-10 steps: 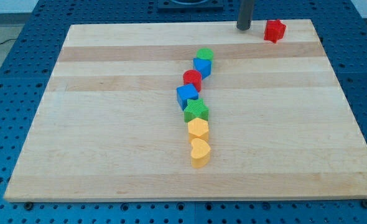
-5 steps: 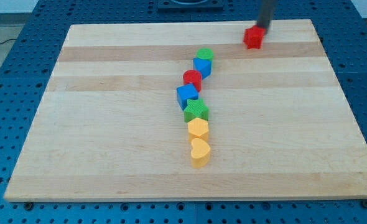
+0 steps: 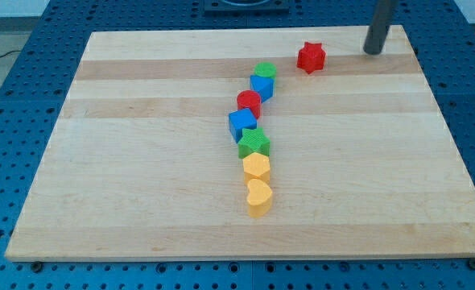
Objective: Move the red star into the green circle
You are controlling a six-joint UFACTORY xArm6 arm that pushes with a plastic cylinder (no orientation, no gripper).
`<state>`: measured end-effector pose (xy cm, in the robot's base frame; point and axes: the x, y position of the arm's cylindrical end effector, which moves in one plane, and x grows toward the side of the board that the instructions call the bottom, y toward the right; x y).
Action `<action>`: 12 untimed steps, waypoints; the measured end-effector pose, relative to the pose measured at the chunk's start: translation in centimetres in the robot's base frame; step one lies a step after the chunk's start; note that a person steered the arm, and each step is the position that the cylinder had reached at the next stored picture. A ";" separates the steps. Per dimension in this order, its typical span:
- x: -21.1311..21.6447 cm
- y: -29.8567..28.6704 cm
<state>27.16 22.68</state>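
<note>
The red star (image 3: 311, 57) lies on the wooden board near the view's top, right of centre. The green circle (image 3: 264, 71) is a short way to its left and slightly lower, at the top of a chain of blocks; the two are apart. My tip (image 3: 373, 51) rests on the board to the right of the red star, with a clear gap between them.
Below the green circle the chain runs down the board: a blue block (image 3: 262, 86), a red circle (image 3: 249, 102), a blue block (image 3: 241, 124), a green block (image 3: 254, 145), a yellow block (image 3: 257, 167) and a yellow heart (image 3: 259, 196). The board's top edge (image 3: 221, 33) is close behind the star.
The red star has slid left and down from the board's top right towards the green circle. My tip went from the star's left to behind it, and now stands off to its right.
</note>
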 end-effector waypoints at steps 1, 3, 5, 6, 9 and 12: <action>1.3 -3.5; 1.6 -13.0; 2.4 -13.4; 2.1 -13.2; 1.2 -14.6; 1.2 -16.2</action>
<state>28.32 6.48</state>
